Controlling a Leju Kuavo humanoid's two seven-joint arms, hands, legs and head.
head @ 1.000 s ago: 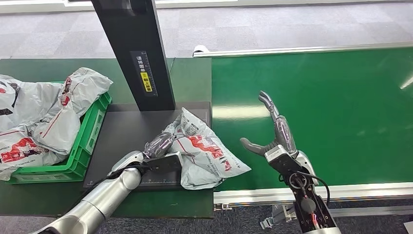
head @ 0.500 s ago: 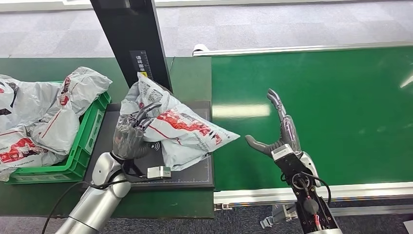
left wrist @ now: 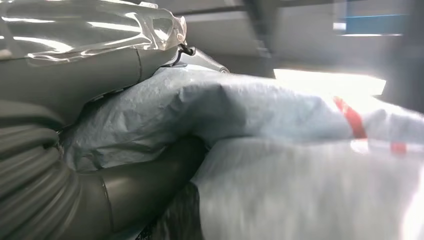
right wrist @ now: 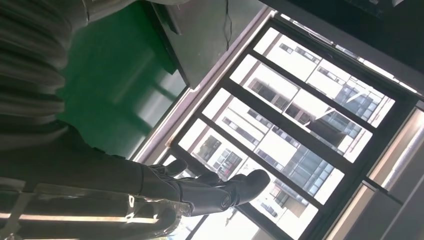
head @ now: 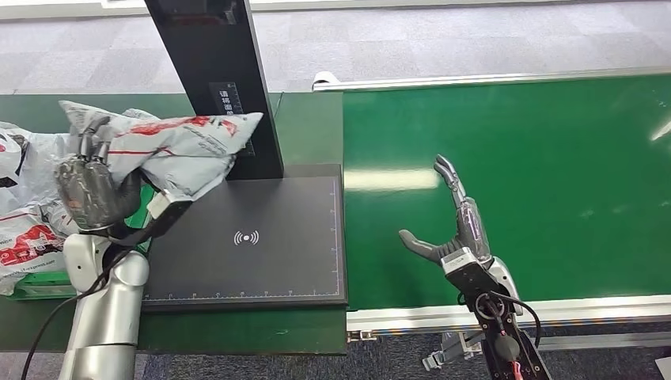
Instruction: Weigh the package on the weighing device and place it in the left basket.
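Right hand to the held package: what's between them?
In the head view, bare green belt then the empty black scale platform separate the right hand from the package in the left hand.

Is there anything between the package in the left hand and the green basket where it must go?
No separate obstacle shows. The left hand holds the package in the air near the green basket, but packages already in the basket are piled above its rim, so it must land on top of them.
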